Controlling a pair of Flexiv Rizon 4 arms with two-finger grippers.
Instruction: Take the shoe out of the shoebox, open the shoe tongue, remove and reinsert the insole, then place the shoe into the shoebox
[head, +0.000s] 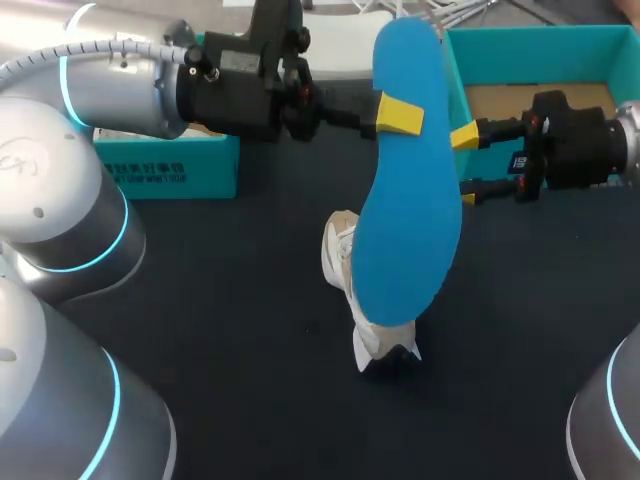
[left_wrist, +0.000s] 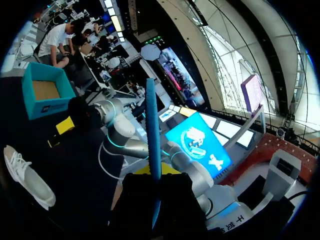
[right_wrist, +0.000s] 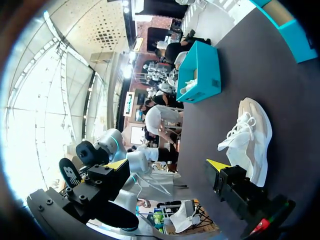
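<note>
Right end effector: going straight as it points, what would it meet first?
Perhaps the flat blue insole, by the head view; its own wrist view shows none ahead, so depth is unclear.

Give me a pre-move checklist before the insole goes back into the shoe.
1. Left gripper shut on the blue insole: ok.
2. Right gripper open, holding nothing: ok.
3. White shoe out of the box, lying on the table: ok.
4. Shoe tongue pulled open: cannot tell, the insole hides most of the shoe from above.
5. Shoebox open and bare inside: ok.
</note>
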